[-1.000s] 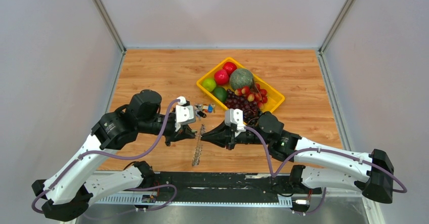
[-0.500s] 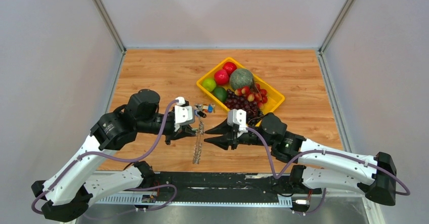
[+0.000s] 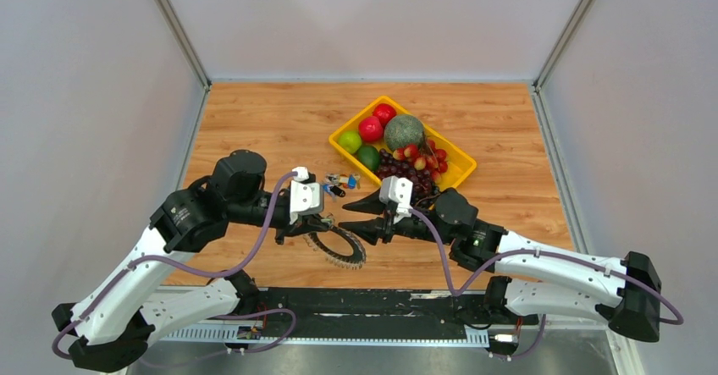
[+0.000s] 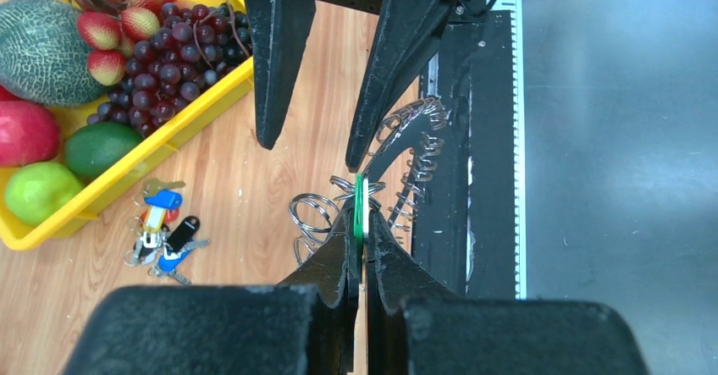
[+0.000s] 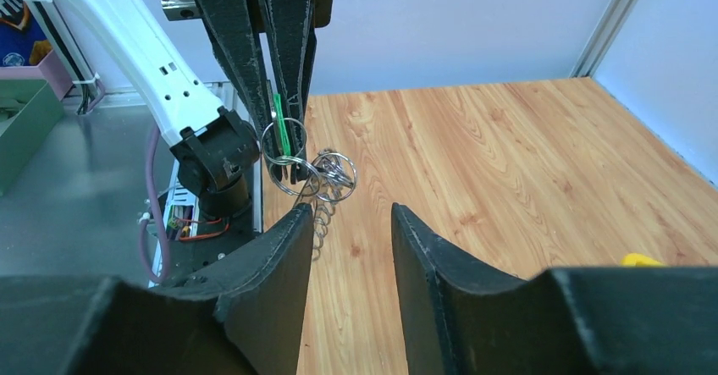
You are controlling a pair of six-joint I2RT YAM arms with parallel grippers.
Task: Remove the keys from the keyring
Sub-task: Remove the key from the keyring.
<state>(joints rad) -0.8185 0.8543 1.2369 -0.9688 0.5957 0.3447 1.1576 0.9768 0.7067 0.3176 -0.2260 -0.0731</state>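
Where the two arms meet over the table, a yellow tray stands just behind the right arm, holding a melon, red apples and dark grapes. A small bunch of coloured keys lies on the wood between the tray and the left claw. The table is wood-grained (a black rail runs along its near edge), with pale grey walls on three sides. The left claw is pressed together on the green tag. From the tag the keyring hangs toward the near edge, metal loops bristling along its arc. The right claw stands spread just beside the tag; whether a finger touches the ring I cannot tell.
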